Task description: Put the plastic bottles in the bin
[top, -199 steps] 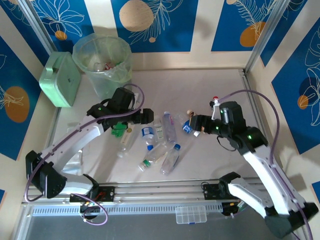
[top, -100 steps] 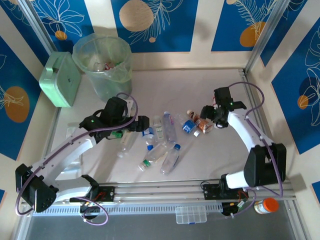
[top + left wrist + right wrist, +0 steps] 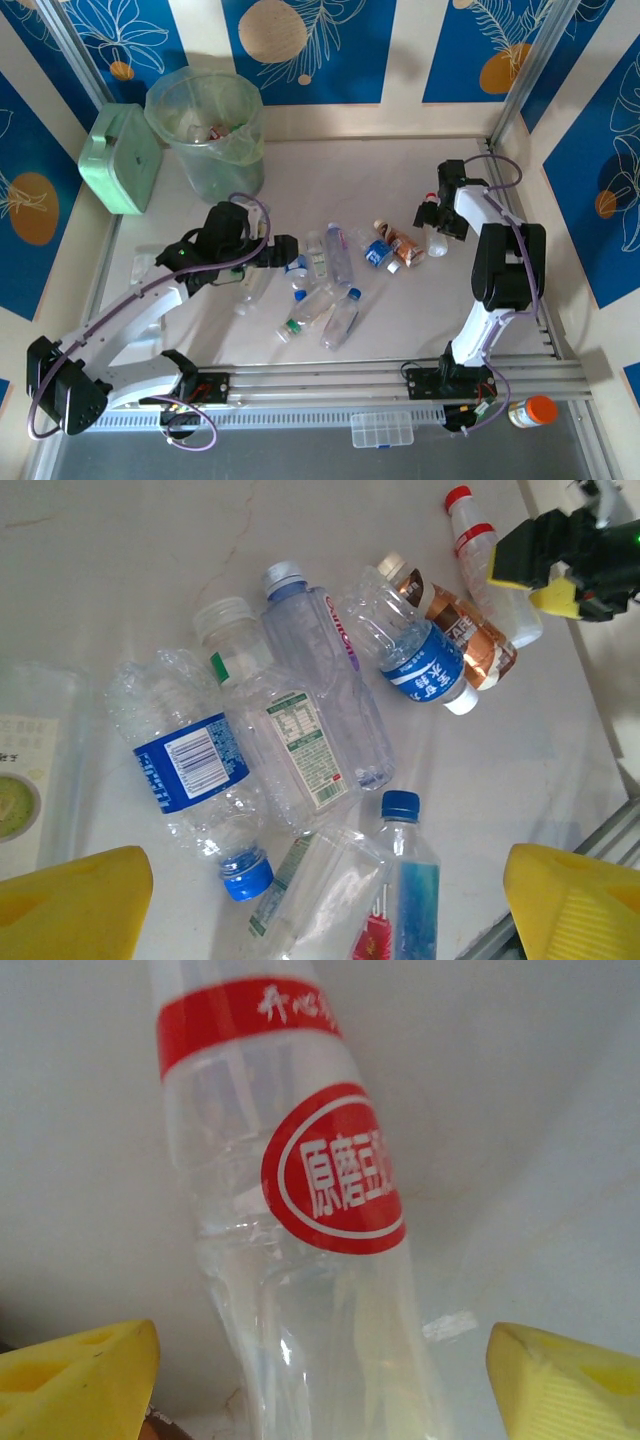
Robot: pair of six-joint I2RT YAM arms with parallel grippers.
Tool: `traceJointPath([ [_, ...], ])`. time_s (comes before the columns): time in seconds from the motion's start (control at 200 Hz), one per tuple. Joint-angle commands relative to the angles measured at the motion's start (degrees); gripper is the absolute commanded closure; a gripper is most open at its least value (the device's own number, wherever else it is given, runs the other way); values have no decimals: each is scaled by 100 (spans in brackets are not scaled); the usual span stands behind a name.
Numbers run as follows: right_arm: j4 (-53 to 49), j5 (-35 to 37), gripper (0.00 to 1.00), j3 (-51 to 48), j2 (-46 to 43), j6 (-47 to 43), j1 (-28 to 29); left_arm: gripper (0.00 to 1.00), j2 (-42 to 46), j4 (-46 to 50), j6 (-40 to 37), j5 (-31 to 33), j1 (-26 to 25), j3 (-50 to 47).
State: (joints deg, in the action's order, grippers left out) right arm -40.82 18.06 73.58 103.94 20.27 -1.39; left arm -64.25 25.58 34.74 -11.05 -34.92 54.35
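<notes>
Tall pale-green lined bin, perhaps holding a few bottles. Right of bin and nearer, scattered plastic bottles. Just before bin, left gripper, jaws wide, empty. Far right of bin, right gripper spread astride red-labelled bottle, not clamping.

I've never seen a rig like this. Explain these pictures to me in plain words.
Two robot arms are bolted at the near edge of a white table. One picture looks down from behind them; the others come from a camera on each wrist, yellow pads at the corners. Small, mostly clear plastic bottles lie scattered mid-table; a tall round pale-green translucent bin stands far left. The left end effector hangs open above them. The right end effector is open around a clear red-labelled bottle. Nothing is held.
</notes>
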Motion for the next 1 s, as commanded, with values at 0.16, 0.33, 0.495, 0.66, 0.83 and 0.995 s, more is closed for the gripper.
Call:
traceJointPath([
  [0.16, -53, -383, 22, 249, 376, -140, -29, 15, -167, -340, 251, -564, 270, -117],
  [0.33, 22, -298, 32, 226, 486, -77, 64, 17, -228, -313, 237, -585, 334, -74],
  [0.495, 30, -202, 47, 286, 486, -67, 86, 17, -252, -273, 187, -487, 363, -32],
  [0.66, 11, 17, 52, 332, 170, 44, 123, 18, -235, -86, 89, -205, 368, 82],
  [0.83, 62, 330, 53, 354, -552, 135, 267, 18, -35, -53, 93, 33, 369, 158],
  [0.995, 488, 42, 53, 87, -1598, 147, 606, 17, 242, -40, 272, 147, 363, 239],
])
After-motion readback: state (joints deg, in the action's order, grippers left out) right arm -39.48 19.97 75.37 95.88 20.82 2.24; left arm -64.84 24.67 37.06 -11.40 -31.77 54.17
